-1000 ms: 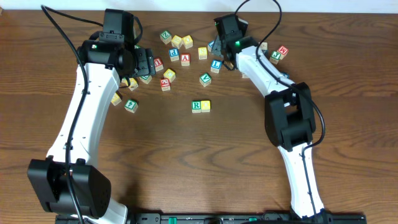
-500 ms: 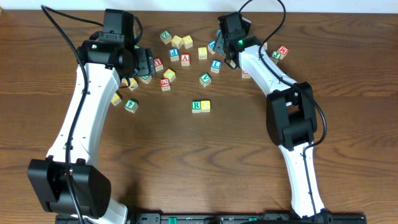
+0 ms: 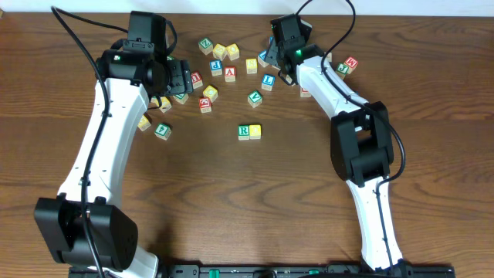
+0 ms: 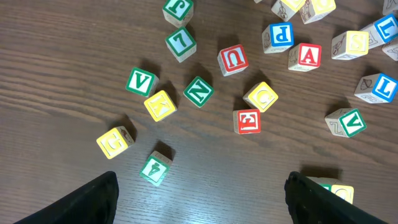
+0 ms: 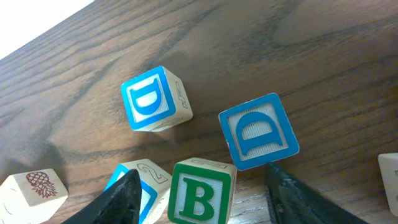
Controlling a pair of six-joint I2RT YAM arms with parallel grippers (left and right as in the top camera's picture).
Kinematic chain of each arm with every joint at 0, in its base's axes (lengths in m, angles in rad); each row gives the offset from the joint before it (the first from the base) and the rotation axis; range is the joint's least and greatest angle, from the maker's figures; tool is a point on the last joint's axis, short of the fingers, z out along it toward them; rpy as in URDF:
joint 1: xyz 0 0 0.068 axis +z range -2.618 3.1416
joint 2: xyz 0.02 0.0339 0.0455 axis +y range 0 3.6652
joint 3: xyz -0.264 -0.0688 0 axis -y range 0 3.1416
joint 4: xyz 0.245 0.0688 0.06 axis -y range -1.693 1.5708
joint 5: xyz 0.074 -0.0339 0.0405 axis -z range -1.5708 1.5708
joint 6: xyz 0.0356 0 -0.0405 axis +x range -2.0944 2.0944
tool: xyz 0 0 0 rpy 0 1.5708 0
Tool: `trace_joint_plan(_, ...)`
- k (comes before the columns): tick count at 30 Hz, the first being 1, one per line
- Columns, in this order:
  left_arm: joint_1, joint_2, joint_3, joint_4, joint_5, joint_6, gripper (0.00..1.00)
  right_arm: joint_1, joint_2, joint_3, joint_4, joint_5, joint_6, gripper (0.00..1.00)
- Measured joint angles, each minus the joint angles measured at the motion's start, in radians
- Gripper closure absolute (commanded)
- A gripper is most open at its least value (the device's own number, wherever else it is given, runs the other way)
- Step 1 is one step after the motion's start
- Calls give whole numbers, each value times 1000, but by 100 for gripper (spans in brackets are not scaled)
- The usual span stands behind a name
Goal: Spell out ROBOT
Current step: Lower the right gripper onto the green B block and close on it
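2 robot arms (image 3: pixel 108 139), 1 table (image 3: pixel 432 116), over 20 letter cubes (image 3: pixel 244 131), 2 blue D cubes (image 5: pixel 152 99), 1 green B cube (image 5: pixel 200 196)

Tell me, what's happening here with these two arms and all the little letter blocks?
Two robot arms are spelling ROBOT with letter cubes. A green R cube and a yellow cube already sit side by side, apart from the rest. The right gripper is at the far side, jaws open either side of the green B cube, not gripping it. The left gripper hangs open and empty above scattered cubes.
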Motion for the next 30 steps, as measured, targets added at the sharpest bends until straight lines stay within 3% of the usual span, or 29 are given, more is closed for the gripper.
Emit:
trace_joint_plan(16,0,0,0,0,0,0,16,-4,32,0,0,-9,8,49)
trace_joint_plan(22,0,0,0,0,0,0,15,-4,32,0,3,-10,23,58)
trace_joint_plan(30,0,0,0,0,0,0,16,-4,32,0,-23,-12,16,63)
